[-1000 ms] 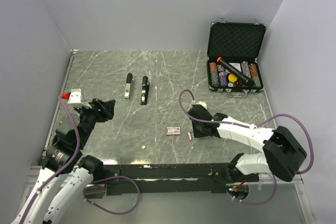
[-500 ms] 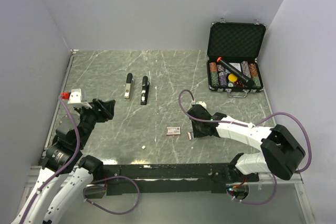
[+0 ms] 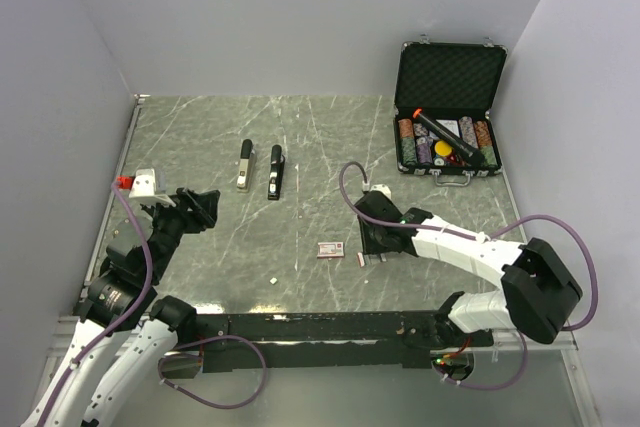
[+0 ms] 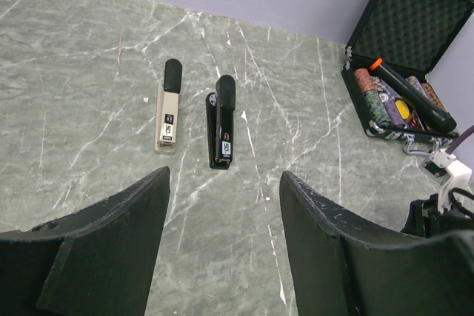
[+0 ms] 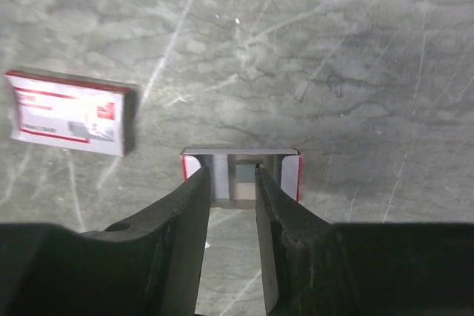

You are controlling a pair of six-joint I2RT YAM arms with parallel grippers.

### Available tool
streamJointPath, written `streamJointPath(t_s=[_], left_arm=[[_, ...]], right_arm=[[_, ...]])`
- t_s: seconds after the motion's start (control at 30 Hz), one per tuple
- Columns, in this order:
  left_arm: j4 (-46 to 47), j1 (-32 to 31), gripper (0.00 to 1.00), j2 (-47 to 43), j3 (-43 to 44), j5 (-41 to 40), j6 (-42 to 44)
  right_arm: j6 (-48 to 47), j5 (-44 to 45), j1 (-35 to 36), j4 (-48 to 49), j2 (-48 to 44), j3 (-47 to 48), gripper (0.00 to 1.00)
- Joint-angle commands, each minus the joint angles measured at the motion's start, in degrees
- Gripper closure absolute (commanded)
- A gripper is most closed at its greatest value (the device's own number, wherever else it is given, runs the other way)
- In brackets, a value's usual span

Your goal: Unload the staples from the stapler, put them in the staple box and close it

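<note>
The black stapler (image 3: 275, 171) lies closed on the table at centre left, also in the left wrist view (image 4: 224, 120). My left gripper (image 3: 205, 209) hovers open and empty, well short of it (image 4: 224, 175). My right gripper (image 3: 372, 247) points down at a small open red-and-white tray (image 3: 366, 259). In the right wrist view its fingertips (image 5: 233, 172) stand narrowly apart at the tray's mouth (image 5: 298, 175). Grey staples (image 5: 245, 175) lie as strips inside the tray, between the tips. I cannot see either fingertip pressing on them.
A paler stapler with a black end (image 3: 245, 165) lies beside the black one. A closed red-and-white box (image 3: 330, 249) lies left of the tray. A small white speck (image 3: 272, 279) lies nearer the front edge. An open black case (image 3: 450, 77) at back right holds chips and a black tube with an orange end (image 3: 445, 137).
My right gripper has drawn back a little from the tray, toward the far side, so more of the tray shows. The left arm and the staplers have not moved.
</note>
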Motion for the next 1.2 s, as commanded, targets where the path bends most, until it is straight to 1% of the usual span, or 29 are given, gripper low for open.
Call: streamJointPath(t_s=[0.0,0.13,0.2,0.37,0.5,0.67,0.93,1.1,1.17], left_arm=[[0.59,-0.1,0.34,0.15,-0.17,-0.04,-0.47],[0.68,-0.19,0.34,0.23,-0.09,0.14,-0.47],[0.68,-0.19,0.34,0.23,-0.09,0.14,-0.47],[0.68,-0.19,0.34,0.06,-0.18,-0.13,-0.47],[0.67,-0.1,0.34,0.23,-0.09,-0.56,-0.56],[0.59,-0.1,0.33,0.06,-0.09,-0.83,-0.65],[0.59,-0.1,0.32,-0.29,-0.18,-1.44,-1.0],[0.41,-0.1,0.25,-0.38,-0.18,-1.62,-1.0],[0.41,-0.1,0.25,-0.38,-0.18,-1.53,-0.91]], right_arm=[[-0.45,1.04,-0.4,-1.96,-2.91,3.97,0.61],[-0.79,-2.03,0.57,-2.05,-5.46,5.47,0.61],[-0.97,-3.88,1.88,-1.96,-5.99,6.43,0.57],[-1.85,-4.32,9.35,-1.08,-4.94,9.51,0.51],[-2.73,-5.03,15.41,-0.29,-1.43,12.85,0.52],[-4.57,-7.05,19.99,1.73,3.14,15.84,0.51],[-6.86,-8.81,23.77,5.33,11.14,20.58,0.52],[-7.39,-7.93,25.88,4.72,17.02,25.41,0.52],[-7.48,-8.02,26.32,4.46,19.75,27.26,0.52]])
